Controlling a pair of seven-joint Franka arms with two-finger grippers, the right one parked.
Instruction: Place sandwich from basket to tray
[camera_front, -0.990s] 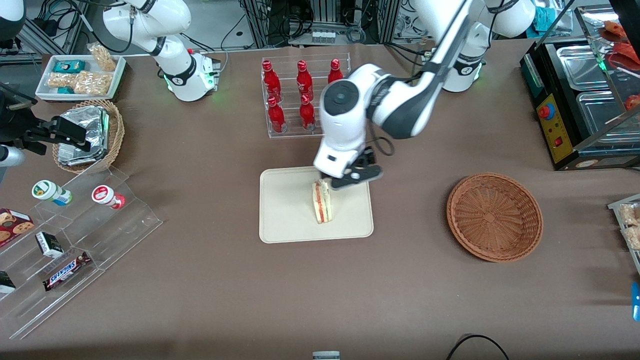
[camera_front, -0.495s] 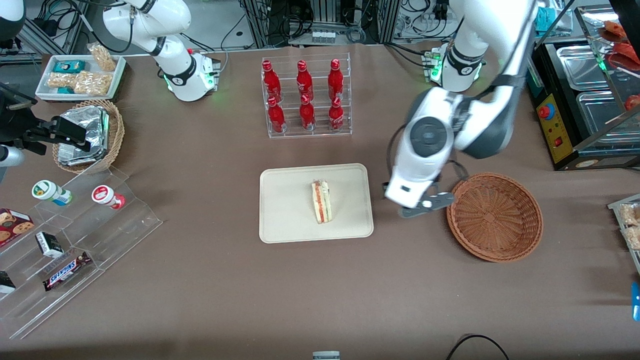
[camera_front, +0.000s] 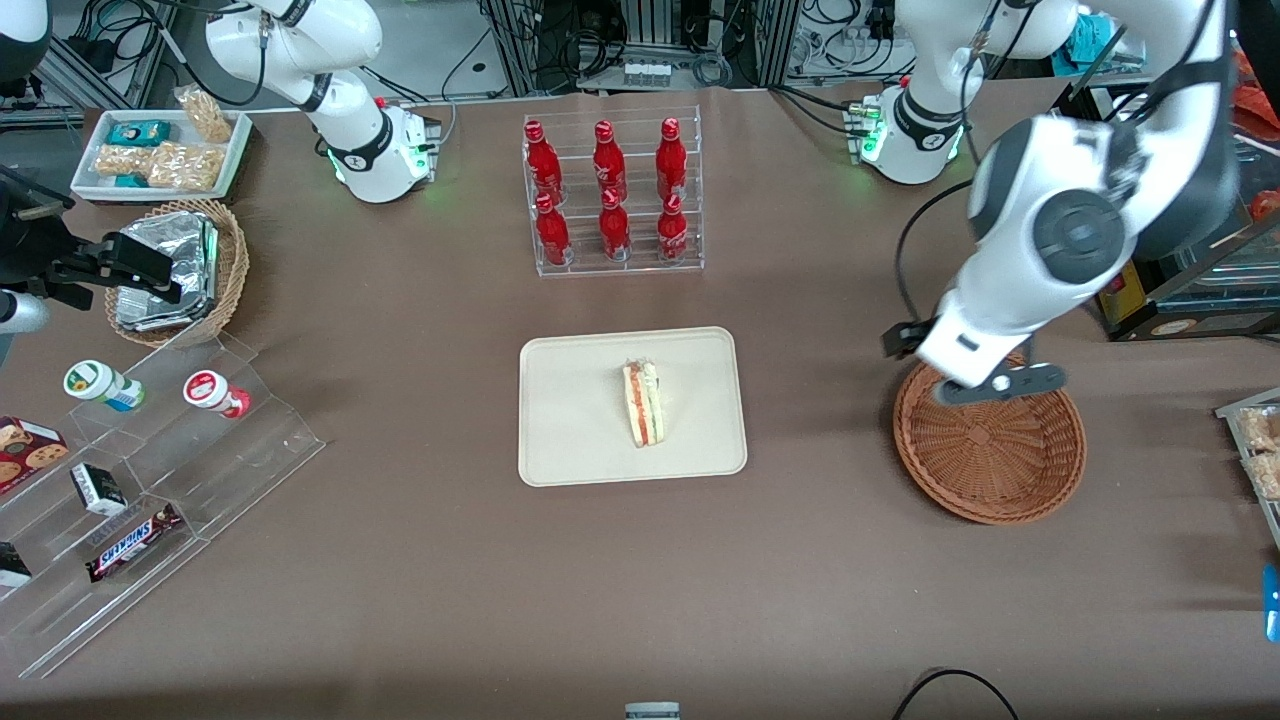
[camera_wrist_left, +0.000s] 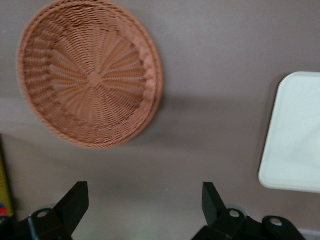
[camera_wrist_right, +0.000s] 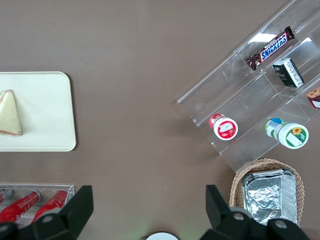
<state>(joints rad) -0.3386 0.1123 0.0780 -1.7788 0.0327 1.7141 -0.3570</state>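
Withdrawn from the tray (camera_front: 560, 440) to above the basket (camera_front: 1010, 470), my gripper (camera_wrist_left: 142, 212) hangs released, empty; sandwich (camera_front: 643, 403) delivered, any return sweep risks dislodging it.

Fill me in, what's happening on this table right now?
The sandwich lies on the tray, and the basket holds nothing. The left arm's hand hangs open and holding nothing above the basket's rim. The placing looks done.

Sandwich (camera_front: 643, 403) lies on tray (camera_front: 570, 440); gripper (camera_front: 985, 385) hovers above basket (camera_front: 990, 460).
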